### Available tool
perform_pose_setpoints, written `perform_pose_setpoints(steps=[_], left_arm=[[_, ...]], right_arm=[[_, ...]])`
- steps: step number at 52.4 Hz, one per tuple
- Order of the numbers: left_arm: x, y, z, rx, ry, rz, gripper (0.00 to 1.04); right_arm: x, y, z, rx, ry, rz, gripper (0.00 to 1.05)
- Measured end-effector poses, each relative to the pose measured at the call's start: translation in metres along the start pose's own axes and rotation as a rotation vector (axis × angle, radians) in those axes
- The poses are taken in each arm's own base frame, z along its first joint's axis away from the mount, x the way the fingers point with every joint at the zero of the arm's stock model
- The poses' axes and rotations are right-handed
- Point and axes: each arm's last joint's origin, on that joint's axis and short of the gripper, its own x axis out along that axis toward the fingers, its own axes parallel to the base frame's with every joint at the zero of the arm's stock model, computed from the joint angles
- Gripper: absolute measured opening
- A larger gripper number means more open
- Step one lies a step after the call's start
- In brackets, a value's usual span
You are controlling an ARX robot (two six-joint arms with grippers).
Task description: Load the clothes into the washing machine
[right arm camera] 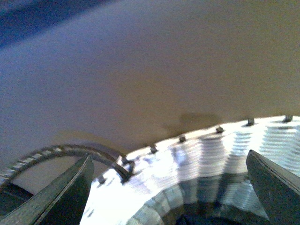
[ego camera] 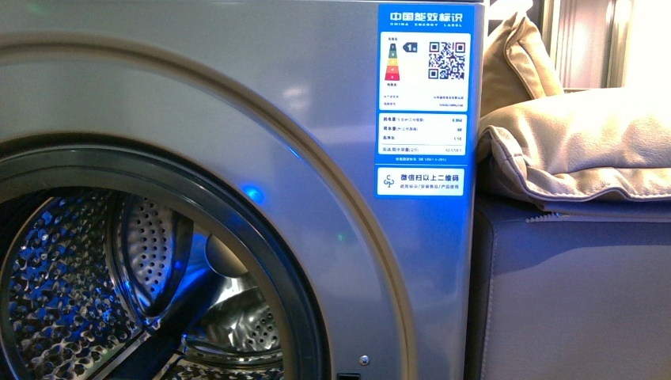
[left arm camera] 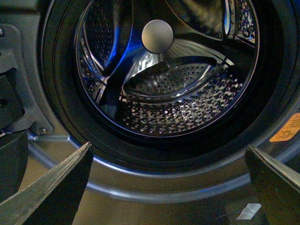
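Drum (left arm camera: pixel 178 108) of washing machine (ego camera: pixel 237 119) empty; left gripper (left arm camera: pixel 168 146) and right gripper (right arm camera: pixel 168 155) spread wide, holding nothing. Clothes (right arm camera: pixel 194 220) apparently the dark patch in white ribbed container (right arm camera: pixel 225 150); shallow pinch risks fabric snagging porthole rim (left arm camera: pixel 61 117).

"CHINA ENERGY LABEL", grade "1", on the blue energy label (ego camera: pixel 423 99) of the washing machine (ego camera: pixel 237 95).
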Motion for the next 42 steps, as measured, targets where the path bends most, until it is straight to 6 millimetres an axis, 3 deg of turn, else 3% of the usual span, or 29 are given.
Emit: perform_pose_setpoints(steps=[9, 22, 30, 42], left_arm=[[0.0, 0.0, 0.0, 0.0, 0.0, 0.0, 0.98], [0.0, 0.0, 0.0, 0.0, 0.0, 0.0, 0.98], [0.0, 0.0, 0.0, 0.0, 0.0, 0.0, 0.98], [0.0, 0.0, 0.0, 0.0, 0.0, 0.0, 0.98]], right_arm=[[0.022, -0.027, -0.021, 0.008, 0.231, -0.035, 0.97], [0.054, -0.077, -0.103, -0.018, 0.46, -0.12, 0.97], [0.069, -0.097, -0.14, -0.027, 0.534, -0.169, 0.97], [0.078, -0.111, -0.187, -0.097, 0.607, -0.224, 0.97]])
